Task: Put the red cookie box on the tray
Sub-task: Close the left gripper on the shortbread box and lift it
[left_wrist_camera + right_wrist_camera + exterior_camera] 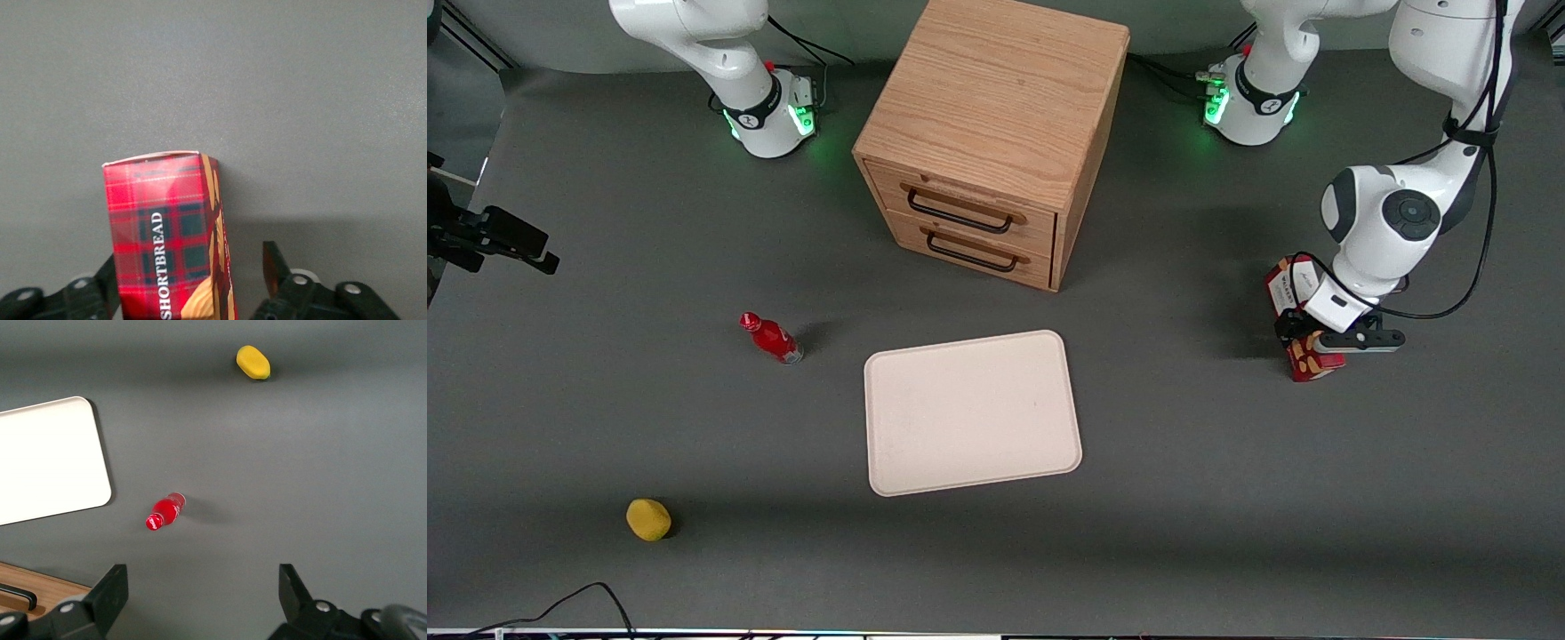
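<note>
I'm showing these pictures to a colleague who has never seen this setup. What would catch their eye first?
Probably the wooden drawer cabinet standing farthest from the front camera, with the pale tray lying bare in front of it. Next, toward the working arm's end of the table, the hand straddles the red cookie box, its fingers open with a gap beside the box.
</note>
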Available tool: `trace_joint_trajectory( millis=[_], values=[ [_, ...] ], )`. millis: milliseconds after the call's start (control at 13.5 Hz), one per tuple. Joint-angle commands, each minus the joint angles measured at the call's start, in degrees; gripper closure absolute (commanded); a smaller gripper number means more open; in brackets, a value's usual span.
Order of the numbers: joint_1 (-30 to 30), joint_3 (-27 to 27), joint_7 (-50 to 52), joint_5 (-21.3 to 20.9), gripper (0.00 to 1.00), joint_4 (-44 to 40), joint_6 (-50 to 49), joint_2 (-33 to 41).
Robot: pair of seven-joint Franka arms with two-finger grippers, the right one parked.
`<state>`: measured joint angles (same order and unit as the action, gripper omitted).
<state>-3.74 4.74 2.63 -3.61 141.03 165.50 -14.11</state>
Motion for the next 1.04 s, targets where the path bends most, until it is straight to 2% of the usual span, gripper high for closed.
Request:
trace_joint_trajectory(
  millis=[0, 74, 148, 222, 667, 963],
  values=[
    [0.32, 0.01, -1.31, 0.27, 0.62, -0.76, -3.25, 1.63],
    [0.32, 0.01, -1.31, 0.27, 0.83, -0.93, -4.82, 2.33],
    [0.23, -0.08, -1.22, 0.35, 0.96, -1.28, -7.28, 3.38],
    [0.23, -0.08, -1.22, 0.7, 1.0, -1.81, -10.0, 4.69],
    [-0.21, -0.26, -1.22, 1.41, 1.0, -7.07, -24.06, 9.27],
    [-1.78, -0.79, -0.34, 3.34, 1.0, -16.2, -41.0, 12.44]
  ],
)
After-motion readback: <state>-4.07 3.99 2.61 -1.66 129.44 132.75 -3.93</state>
